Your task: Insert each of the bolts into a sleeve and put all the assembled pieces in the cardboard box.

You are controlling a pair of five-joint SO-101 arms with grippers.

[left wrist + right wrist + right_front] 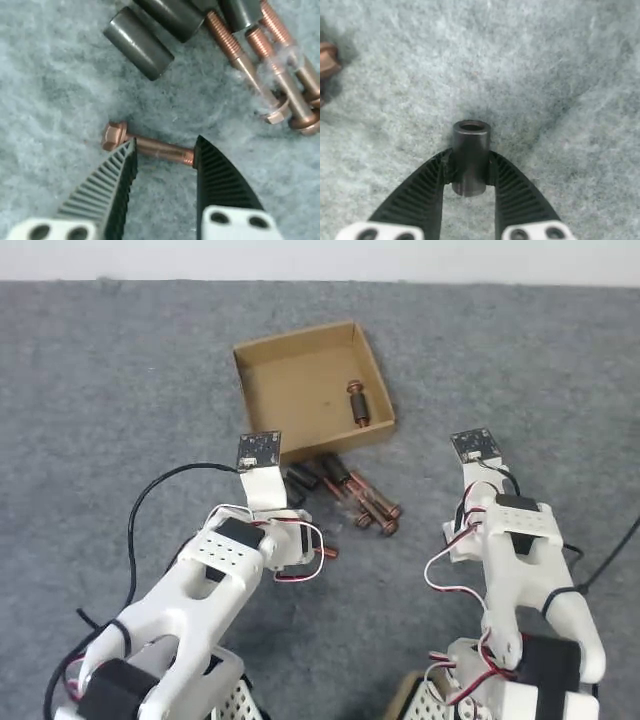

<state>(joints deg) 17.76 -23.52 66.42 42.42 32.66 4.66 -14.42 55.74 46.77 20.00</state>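
My left gripper (165, 149) is open and low over the grey carpet, its fingertips (127, 152) straddling a copper bolt (150, 146) that lies flat on the carpet. Beyond it lie dark sleeves (137, 42) and more copper bolts (240, 52), the same pile (345, 492) in the high view. My right gripper (470, 167) is shut on a dark sleeve (471, 145), held upright with its open end showing. The cardboard box (262, 390) stands behind the pile with one assembled piece (357, 403) inside.
The left arm (235, 545) and the right arm (510, 530) stand side by side on the near half of the carpet. A copper bolt head (327, 60) shows off to one side of the held sleeve. Black cables trail beside both arms.
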